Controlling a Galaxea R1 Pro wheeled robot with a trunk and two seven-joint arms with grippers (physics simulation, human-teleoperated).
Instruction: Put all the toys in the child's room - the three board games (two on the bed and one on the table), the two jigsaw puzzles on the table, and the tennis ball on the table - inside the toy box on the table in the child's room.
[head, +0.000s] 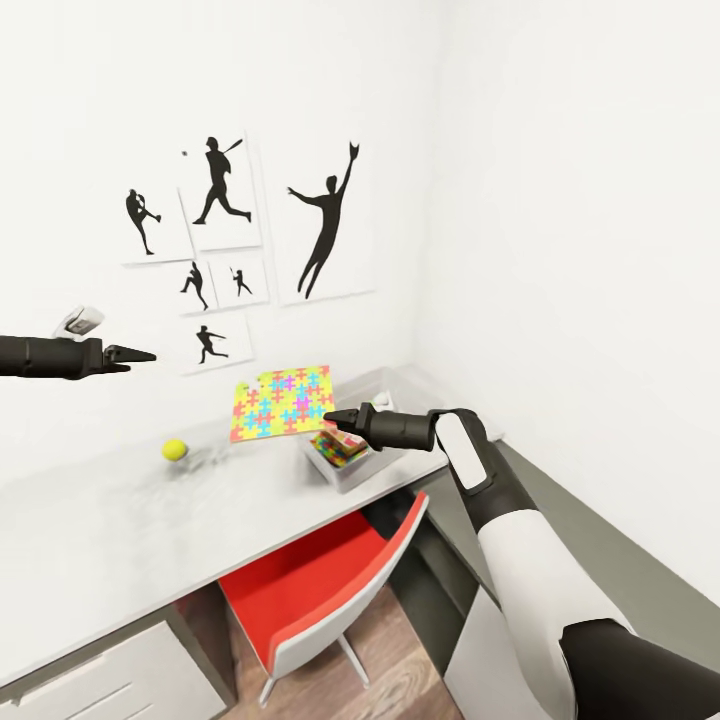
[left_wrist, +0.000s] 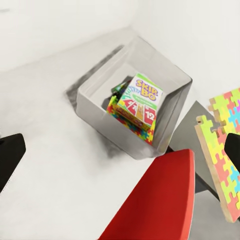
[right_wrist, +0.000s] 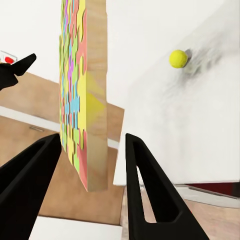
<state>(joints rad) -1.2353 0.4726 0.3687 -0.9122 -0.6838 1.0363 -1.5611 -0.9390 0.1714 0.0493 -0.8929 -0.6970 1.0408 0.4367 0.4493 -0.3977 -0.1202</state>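
Right gripper (head: 332, 417) holds a puzzle (head: 283, 401) tilted above the toy box (head: 352, 470), presumably for dropping in. Ball (head: 175, 450) remains on bench (head: 100, 530). Left gripper (head: 148, 355): empty.

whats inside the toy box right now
In the toy box the SKIP-BO box lies on a jigsaw puzzle; something dark peeks out behind it. Anything beneath them is covered.
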